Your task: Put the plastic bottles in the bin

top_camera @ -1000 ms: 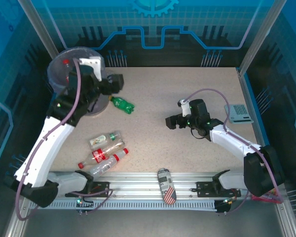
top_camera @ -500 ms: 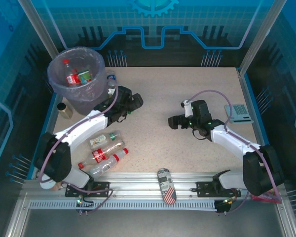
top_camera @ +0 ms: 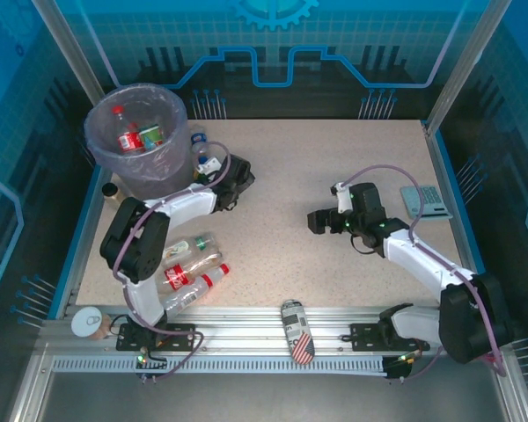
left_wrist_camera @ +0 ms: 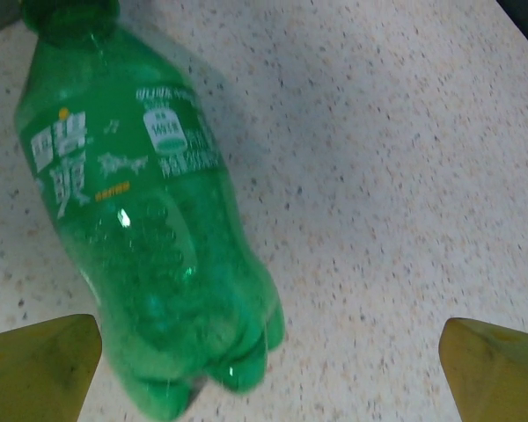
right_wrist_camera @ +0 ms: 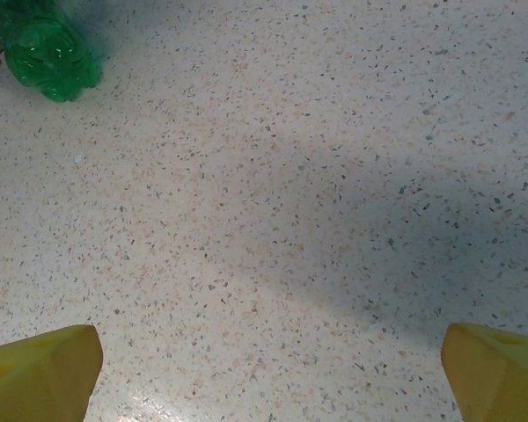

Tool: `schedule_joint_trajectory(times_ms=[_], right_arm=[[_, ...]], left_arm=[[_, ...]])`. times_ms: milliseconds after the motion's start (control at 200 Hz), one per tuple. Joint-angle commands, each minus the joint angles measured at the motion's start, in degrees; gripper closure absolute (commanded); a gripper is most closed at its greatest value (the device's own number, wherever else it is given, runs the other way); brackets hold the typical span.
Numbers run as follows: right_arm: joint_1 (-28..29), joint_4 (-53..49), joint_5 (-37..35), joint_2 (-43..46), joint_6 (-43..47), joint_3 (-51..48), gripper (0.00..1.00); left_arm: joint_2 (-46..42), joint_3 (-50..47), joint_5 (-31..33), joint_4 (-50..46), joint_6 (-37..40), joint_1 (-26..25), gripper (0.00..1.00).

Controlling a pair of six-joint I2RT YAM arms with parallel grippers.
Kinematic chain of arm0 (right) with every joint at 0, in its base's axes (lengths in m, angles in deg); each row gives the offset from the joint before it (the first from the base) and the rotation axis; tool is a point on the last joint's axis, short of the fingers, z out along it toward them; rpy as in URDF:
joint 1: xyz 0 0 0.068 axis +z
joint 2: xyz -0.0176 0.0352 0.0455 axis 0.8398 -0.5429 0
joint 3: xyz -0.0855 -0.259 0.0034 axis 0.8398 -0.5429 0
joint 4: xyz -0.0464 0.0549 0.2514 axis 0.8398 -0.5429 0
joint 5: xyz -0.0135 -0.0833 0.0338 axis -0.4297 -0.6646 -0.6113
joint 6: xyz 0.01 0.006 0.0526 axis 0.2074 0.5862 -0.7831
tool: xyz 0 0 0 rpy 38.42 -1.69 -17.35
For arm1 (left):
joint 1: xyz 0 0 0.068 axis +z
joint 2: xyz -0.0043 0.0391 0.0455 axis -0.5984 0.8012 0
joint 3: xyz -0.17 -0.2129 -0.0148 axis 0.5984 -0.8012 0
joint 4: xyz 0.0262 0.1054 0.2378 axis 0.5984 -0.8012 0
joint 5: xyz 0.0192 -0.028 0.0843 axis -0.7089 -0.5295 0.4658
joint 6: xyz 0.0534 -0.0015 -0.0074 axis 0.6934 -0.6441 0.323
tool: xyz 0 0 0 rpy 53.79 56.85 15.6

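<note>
At the far left corner of the table (top_camera: 334, 158) stood the bin (top_camera: 146, 173), with a red-labelled bottle (top_camera: 128, 141) and a green-labelled one (top_camera: 152, 136) already lying in it. A small gold box (top_camera: 113, 192) sat just beside its base. A white roll (top_camera: 91, 323) lay on the near rail.

Near the front left, three loose bottles (top_camera: 179, 278) lay side by side on the table, close beside the left arm's lower links.

The left gripper (top_camera: 237, 174) hung low just right of the bin. In the left wrist view its jaws stood wide apart, holding nothing. The green bottle (left_wrist_camera: 150, 220) lay on its side between the yellow fingertips (left_wrist_camera: 37, 362), closer to the one on that view's left.

A dark flag-patterned can (top_camera: 298, 332) lay on the front rail.

The right gripper (top_camera: 316, 221) hovered over bare table right of centre. Its jaws were also spread wide and empty, with the green bottle well apart at the top-left corner of its wrist view.

A grey keypad device (top_camera: 425, 200) lay at the right edge.
</note>
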Motion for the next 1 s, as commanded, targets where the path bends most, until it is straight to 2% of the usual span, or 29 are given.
schedule_joint_trajectory(times_ms=[0, 175, 310, 665, 830, 996], right_arm=[[-0.98, -2.02, -0.35, 1.52, 1.14, -1.22, 0.0], [-1.7, -3.29, -0.43, 2.36, 1.95, -1.55, 0.0], [-2.35, -3.96, -0.18, 3.06, 2.24, -1.54, 0.0], [-2.75, -3.77, 0.88, 3.42, 2.07, -2.21, 0.0], [-3.13, -3.6, 0.97, 4.64, 1.71, -3.26, 0.0], [-3.33, -3.41, 1.14, 4.48, 1.32, -3.04, 0.0]], left_arm=[[2.45, 3.32, 4.76, 0.31, -0.95, 0.98, 0.01], [5.45, 3.64, 4.79, 0.95, -2.75, 2.85, 0.01], [6.88, 3.5, 4.17, 1.37, -2.69, 3.58, 0.06], [9.09, 3.72, 2.88, 0.97, -3.21, 3.71, 0.29], [7.12, 2.8, 2.01, 0.84, -1.56, 2.64, 0.33], [4.23, 3.18, 0.73, 0.53, 1.94, -0.99, 0.35]])
